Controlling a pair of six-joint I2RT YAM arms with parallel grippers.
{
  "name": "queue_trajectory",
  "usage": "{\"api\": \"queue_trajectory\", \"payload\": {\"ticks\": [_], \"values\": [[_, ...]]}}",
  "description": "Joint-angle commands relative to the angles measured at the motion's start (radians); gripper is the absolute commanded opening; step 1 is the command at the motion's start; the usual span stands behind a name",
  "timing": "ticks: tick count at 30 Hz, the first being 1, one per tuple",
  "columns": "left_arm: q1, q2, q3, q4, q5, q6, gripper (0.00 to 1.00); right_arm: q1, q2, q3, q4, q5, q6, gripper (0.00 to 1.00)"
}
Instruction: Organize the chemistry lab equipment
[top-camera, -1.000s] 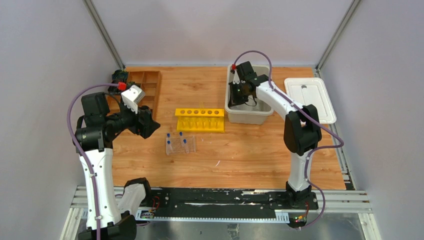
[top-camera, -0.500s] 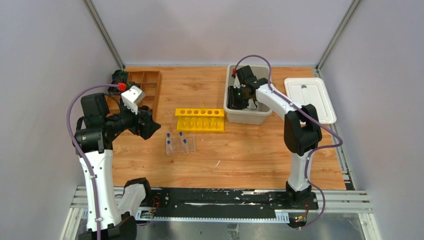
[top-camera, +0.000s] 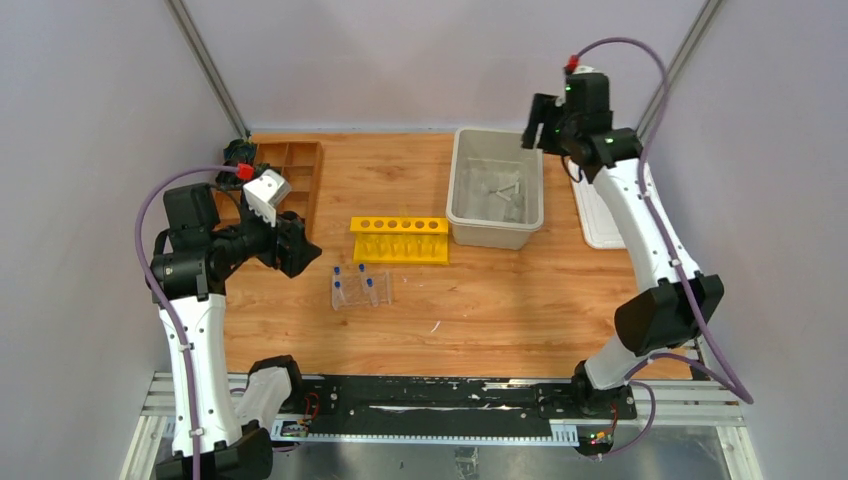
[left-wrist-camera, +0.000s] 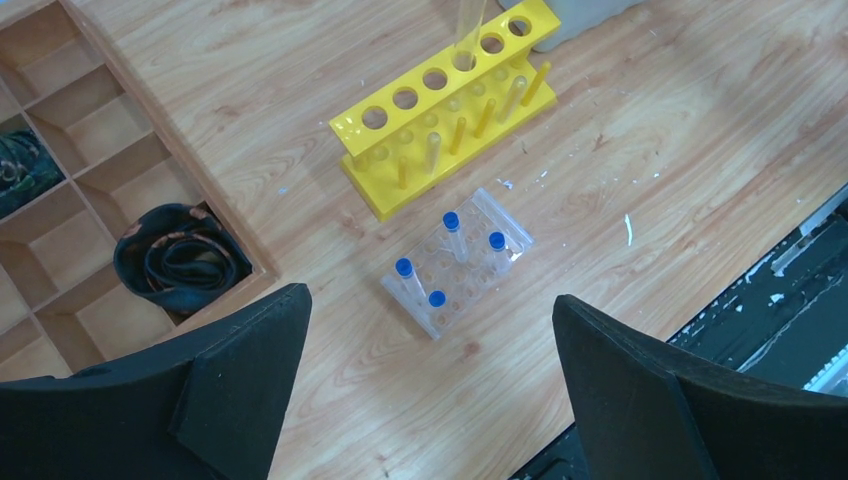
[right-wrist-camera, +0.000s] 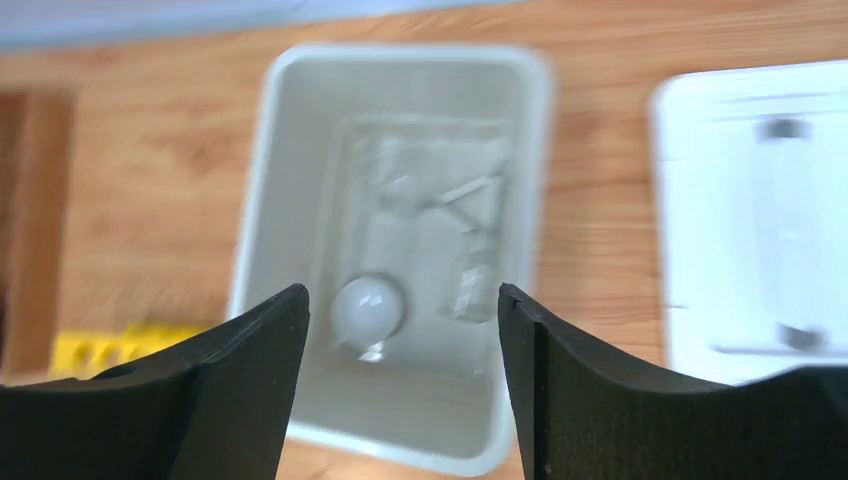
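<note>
Nearest on the table (top-camera: 500, 310): clear plastic rack (top-camera: 360, 288), carrying four blue-capped tubes (left-wrist-camera: 451, 222) upright. At 12 o'clock from it, just beyond, yellow test-tube rack (top-camera: 400, 240). At 9 o'clock of that, left end effector (top-camera: 290, 245), fingers spread, gripping nothing, beside the wooden compartment tray (top-camera: 300, 165). At 2 o'clock, grey bin (top-camera: 495, 238), with white round ball (right-wrist-camera: 368, 308) and blurred clear pieces inside. Farthest, over the bin's 1 o'clock corner, right end effector (top-camera: 540, 120), spread wide, empty.
</note>
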Motion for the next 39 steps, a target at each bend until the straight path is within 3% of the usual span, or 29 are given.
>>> {"api": "queue_trajectory", "payload": {"ticks": [1, 6, 17, 27, 39], "values": [[0.003, 0.011, 0.005, 0.004, 0.006, 0.023, 0.97, -0.137, 0.037, -0.018, -0.045, 0.239, -0.015, 0.73], [0.004, 0.047, 0.006, 0.004, 0.014, 0.041, 0.97, -0.236, 0.154, -0.050, -0.044, 0.298, -0.023, 0.72], [0.004, 0.060, -0.005, 0.004, 0.020, 0.058, 0.96, -0.266, 0.445, 0.008, -0.081, 0.398, -0.122, 0.62], [0.004, 0.065, -0.023, 0.004, 0.058, 0.061, 0.93, -0.330, 0.519, -0.017, -0.065, 0.361, -0.113, 0.50], [0.004, 0.053, -0.030, 0.004, 0.048, 0.067, 0.93, -0.381, 0.540, -0.069, -0.002, 0.190, -0.087, 0.45]]}}
